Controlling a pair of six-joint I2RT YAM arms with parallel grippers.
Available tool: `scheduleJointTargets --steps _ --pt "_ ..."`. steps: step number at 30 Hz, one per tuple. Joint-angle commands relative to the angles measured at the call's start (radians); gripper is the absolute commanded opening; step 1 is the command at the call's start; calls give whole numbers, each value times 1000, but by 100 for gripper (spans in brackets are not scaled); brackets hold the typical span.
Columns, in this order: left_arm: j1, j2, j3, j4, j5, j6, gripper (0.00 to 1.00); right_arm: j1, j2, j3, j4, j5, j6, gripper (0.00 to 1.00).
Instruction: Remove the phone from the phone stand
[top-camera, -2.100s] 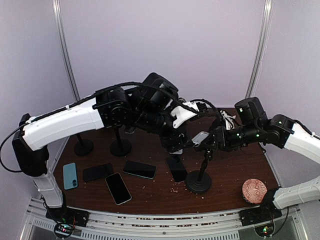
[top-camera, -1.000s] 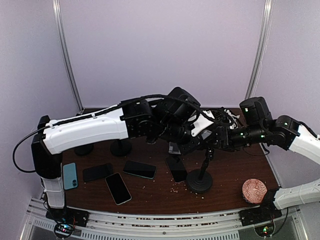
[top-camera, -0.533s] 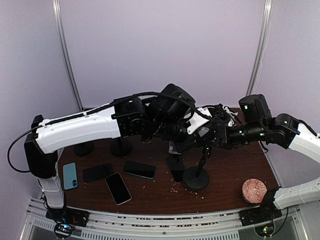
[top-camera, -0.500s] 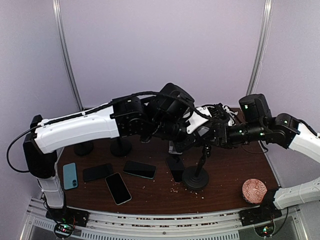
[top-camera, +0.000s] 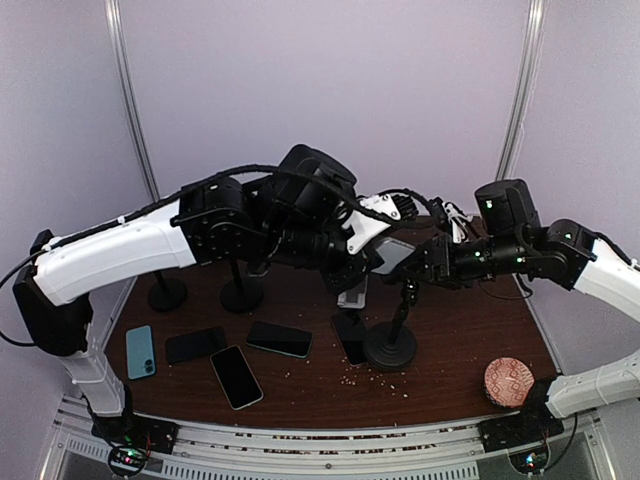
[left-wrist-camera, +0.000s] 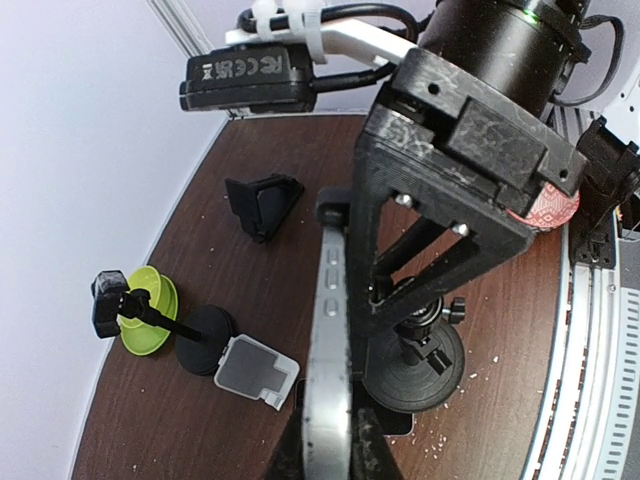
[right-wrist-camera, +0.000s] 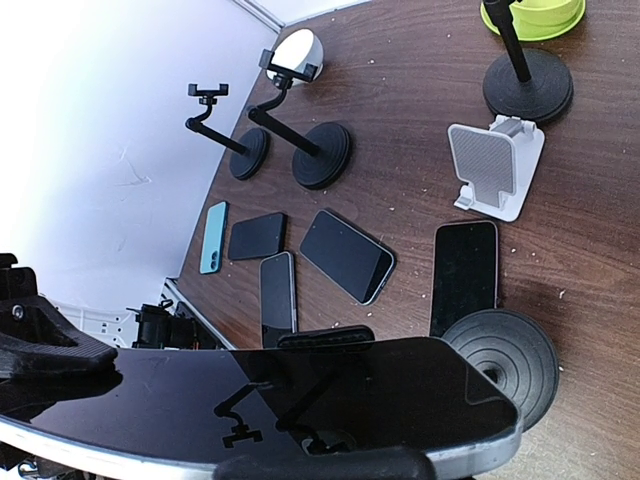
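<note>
Over the middle of the desk (top-camera: 470, 340), the phone (top-camera: 396, 254) sits at the head of the stand (top-camera: 390, 347), pinched by the left gripper (left-wrist-camera: 328, 450); whether the right gripper (top-camera: 428, 266) clamps anything I cannot tell. Best draw the phone slowly along its own plane, lest the stand tip. The left wrist view alone shows its edge beside the stand's neck; the right wrist view shows its screen.

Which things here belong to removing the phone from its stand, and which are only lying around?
Job: phone, held by left gripper; its black stand.
Lying about: five loose phones; three spare stands; white folding stand; green reel; patterned disc.
</note>
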Motion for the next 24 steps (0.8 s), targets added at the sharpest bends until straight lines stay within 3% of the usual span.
scheduleJointTargets --steps 1,24 --pt "-13 -117 14 53 -43 15 0 -51 1 43 -36 121 0 0" --pt "-13 -222 -44 53 -86 -14 0 -195 0 130 -93 79 -90 0"
